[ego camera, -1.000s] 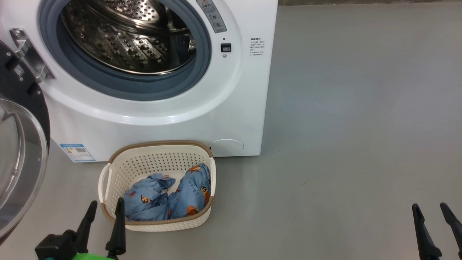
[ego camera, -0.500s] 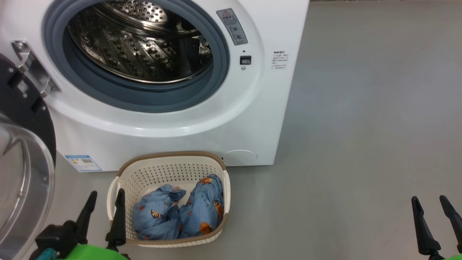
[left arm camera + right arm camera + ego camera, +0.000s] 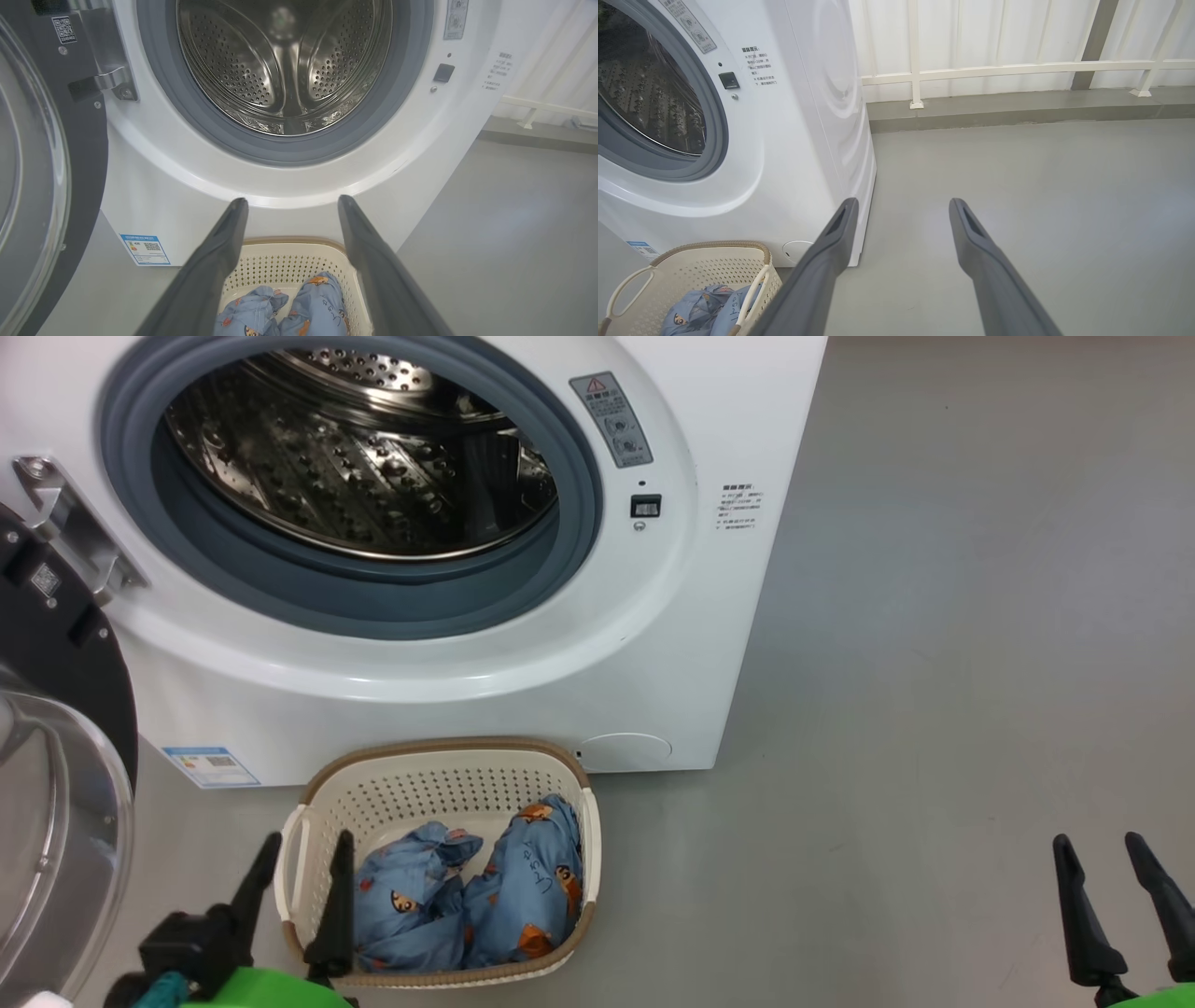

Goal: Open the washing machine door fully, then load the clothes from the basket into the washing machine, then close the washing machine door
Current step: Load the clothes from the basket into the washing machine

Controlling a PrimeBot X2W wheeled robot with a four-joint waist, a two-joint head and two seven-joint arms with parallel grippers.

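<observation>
The white washing machine (image 3: 738, 411) stands with its steel drum (image 3: 355, 457) exposed. Its black-rimmed glass door (image 3: 56, 784) hangs swung out at the left edge. On the floor in front sits the cream basket (image 3: 448, 775), holding two crumpled light-blue clothes (image 3: 467, 905). My left gripper (image 3: 308, 868) is open, its fingers over the basket's left handle, nothing between them. In the left wrist view the left gripper (image 3: 292, 205) points at the drum (image 3: 285, 65) above the basket (image 3: 289, 261). My right gripper (image 3: 1102, 863) is open over bare floor, far right of the basket.
Grey floor (image 3: 934, 663) spreads to the right of the machine. A white railing and panel wall (image 3: 994, 70) run behind it. A blue label sticker (image 3: 210, 765) marks the machine's lower left corner.
The head view has shifted, so the machine and basket sit lower and further right in frame. My left gripper stands nearer the basket, fingers over its left handle. Both grippers remain open.
</observation>
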